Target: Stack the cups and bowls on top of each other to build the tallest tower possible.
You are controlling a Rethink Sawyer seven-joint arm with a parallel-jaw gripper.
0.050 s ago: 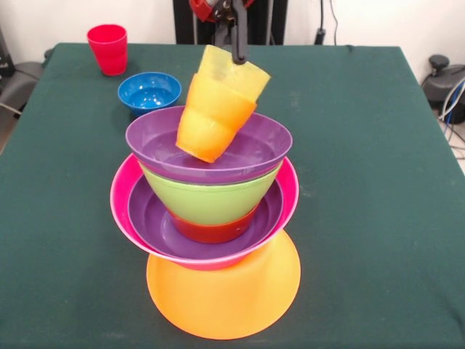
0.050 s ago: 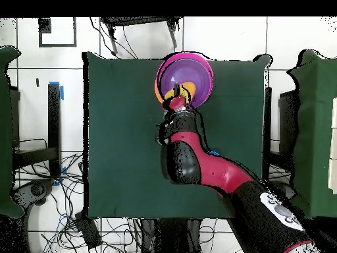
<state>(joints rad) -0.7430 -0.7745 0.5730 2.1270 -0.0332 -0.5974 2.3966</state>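
The tower stands mid-table: an upturned orange bowl [image 1: 223,298] at the base, then a hot pink bowl [image 1: 122,207], a purple bowl [image 1: 156,229], a small red-orange bowl [image 1: 211,231], a lime green bowl [image 1: 207,198] and a second purple bowl [image 1: 254,149] on top. My gripper [image 1: 238,52] is shut on the rim of a pale yellow cup [image 1: 231,71] nested in an orange cup [image 1: 212,120]. The pair tilts over the top purple bowl; whether it touches is unclear. A red cup [image 1: 107,48] and a blue bowl [image 1: 149,91] stand apart. From overhead, the gripper [image 2: 176,104] is at the tower [image 2: 194,74].
The green tablecloth [image 1: 378,182] covers the table, with its edges close to the tower's base at the front. The red and black arm [image 2: 197,165] crosses the table in the overhead view. Cables and chairs lie beyond the table's sides.
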